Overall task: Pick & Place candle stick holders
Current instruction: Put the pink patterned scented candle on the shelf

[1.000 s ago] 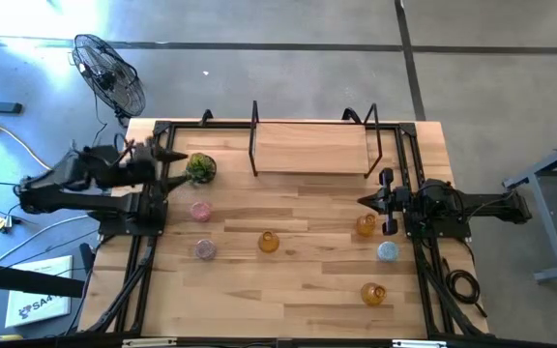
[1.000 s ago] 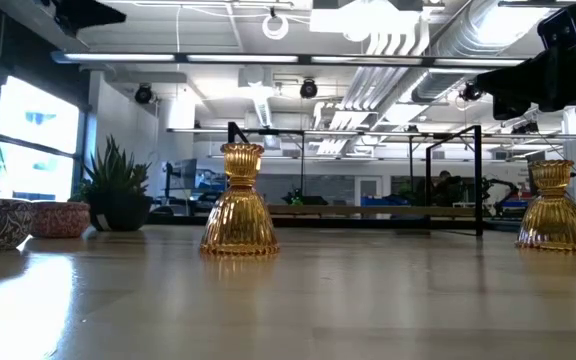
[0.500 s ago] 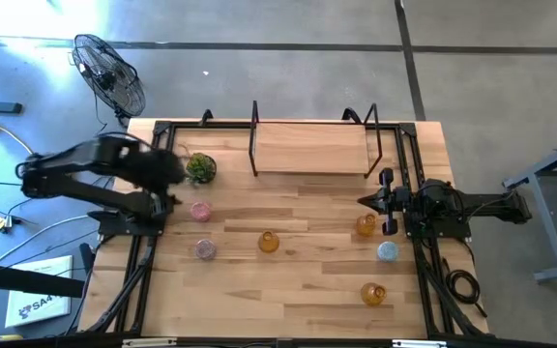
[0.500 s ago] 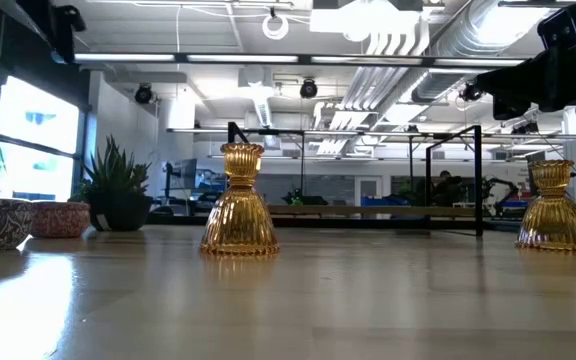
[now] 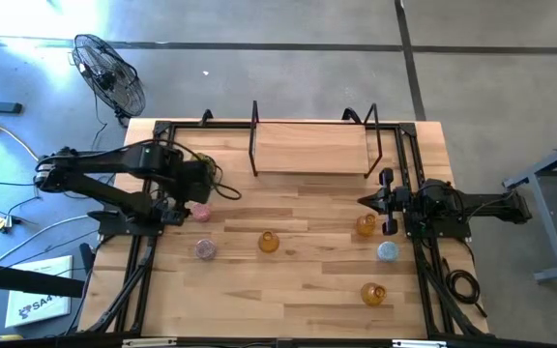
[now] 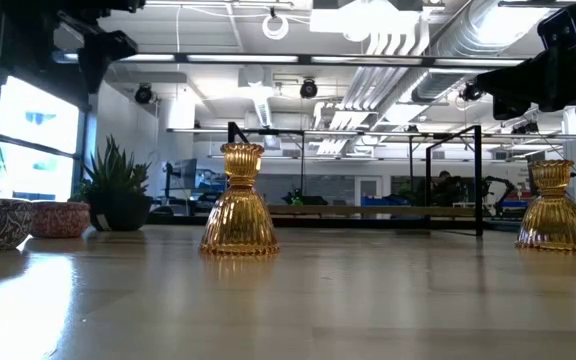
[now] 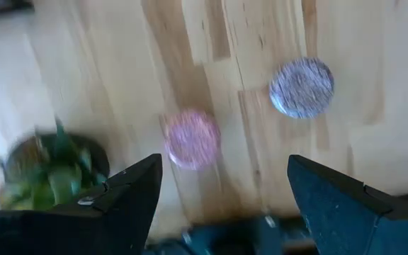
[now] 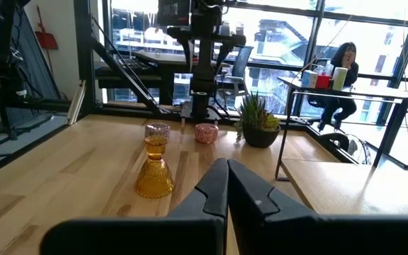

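Item 1. Left gripper [image 5: 204, 184]: raised above the table's left side, just left of a pink holder. Fingers [image 7: 129, 195] spread wide apart, nothing between them. Its wrist view looks straight down on two of the holders.

Item 2. Pink candle stick holder [image 5: 200, 211]: squat, upright on the wooden table [image 5: 307, 280], left side, just right of the left gripper; seen from above in the left wrist view [image 7: 192, 138].

Item 3. Second pink candle stick holder [image 5: 205, 249]: nearer the table's front edge, apart from the first; paler in the left wrist view [image 7: 302, 86].

Item 4. Amber candle stick holder [image 5: 268, 242]: bulbous with narrow neck, upright near the table's middle, clear of all others.

Item 5. Wooden shelf on black wire frame [image 5: 312, 147]: at the table's back, centre.

Item 6. Amber candle stick holder [image 5: 366, 225]: right of centre, just beside the right gripper.

Item 7. Amber candle stick holder [image 5: 372, 293]: front right, standing alone.

Item 8. Light blue candle stick holder [image 5: 387, 252]: squat, right side, between the two amber ones.

Item 9. Right gripper [image 5: 385, 201]: parked over the table's right side, fingers [image 8: 214, 188] pressed together, holding nothing.
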You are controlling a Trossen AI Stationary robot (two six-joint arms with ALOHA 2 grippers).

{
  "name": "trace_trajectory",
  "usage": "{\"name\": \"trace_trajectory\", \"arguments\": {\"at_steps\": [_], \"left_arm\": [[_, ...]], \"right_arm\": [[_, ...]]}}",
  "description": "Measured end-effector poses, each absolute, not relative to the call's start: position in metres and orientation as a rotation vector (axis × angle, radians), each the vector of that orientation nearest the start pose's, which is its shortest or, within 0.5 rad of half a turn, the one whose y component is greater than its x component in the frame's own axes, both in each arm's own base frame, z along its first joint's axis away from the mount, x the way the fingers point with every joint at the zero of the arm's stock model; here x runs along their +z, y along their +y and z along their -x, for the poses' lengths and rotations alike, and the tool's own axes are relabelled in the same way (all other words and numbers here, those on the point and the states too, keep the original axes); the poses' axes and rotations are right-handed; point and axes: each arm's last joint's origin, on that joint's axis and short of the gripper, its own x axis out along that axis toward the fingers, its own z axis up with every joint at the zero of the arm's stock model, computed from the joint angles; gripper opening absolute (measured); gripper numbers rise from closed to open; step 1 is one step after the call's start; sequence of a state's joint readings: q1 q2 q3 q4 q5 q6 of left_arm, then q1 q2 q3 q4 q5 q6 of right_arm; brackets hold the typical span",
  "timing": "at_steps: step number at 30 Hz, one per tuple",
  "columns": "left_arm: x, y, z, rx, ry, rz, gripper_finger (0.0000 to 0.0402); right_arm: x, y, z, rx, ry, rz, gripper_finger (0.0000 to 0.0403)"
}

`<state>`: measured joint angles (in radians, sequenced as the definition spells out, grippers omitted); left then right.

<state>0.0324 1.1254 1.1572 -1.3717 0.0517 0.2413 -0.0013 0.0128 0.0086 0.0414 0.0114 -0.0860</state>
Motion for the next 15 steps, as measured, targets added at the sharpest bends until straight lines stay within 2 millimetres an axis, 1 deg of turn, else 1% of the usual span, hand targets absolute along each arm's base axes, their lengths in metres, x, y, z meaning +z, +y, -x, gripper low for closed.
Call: {"name": "trace_trajectory", "arguments": {"at_steps": [4, 10, 15], "left_arm": [[0.298, 0.005, -0.172, -0.166, 1.303, -0.163, 0.0300], [0.270, 0.006, -0.171, -0.041, 1.358, -0.113, 0.0300], [0.261, 0.009, -0.171, 0.079, 1.369, -0.147, 0.0306]], "right_arm": [[0.169, 0.000, -0.098, -0.015, -0.037, 0.086, 0.0000], [0.169, 0.000, -0.098, -0.014, -0.036, 0.086, 0.0000], [0.169, 0.000, -0.098, -0.015, -0.037, 0.086, 0.0000]]}}
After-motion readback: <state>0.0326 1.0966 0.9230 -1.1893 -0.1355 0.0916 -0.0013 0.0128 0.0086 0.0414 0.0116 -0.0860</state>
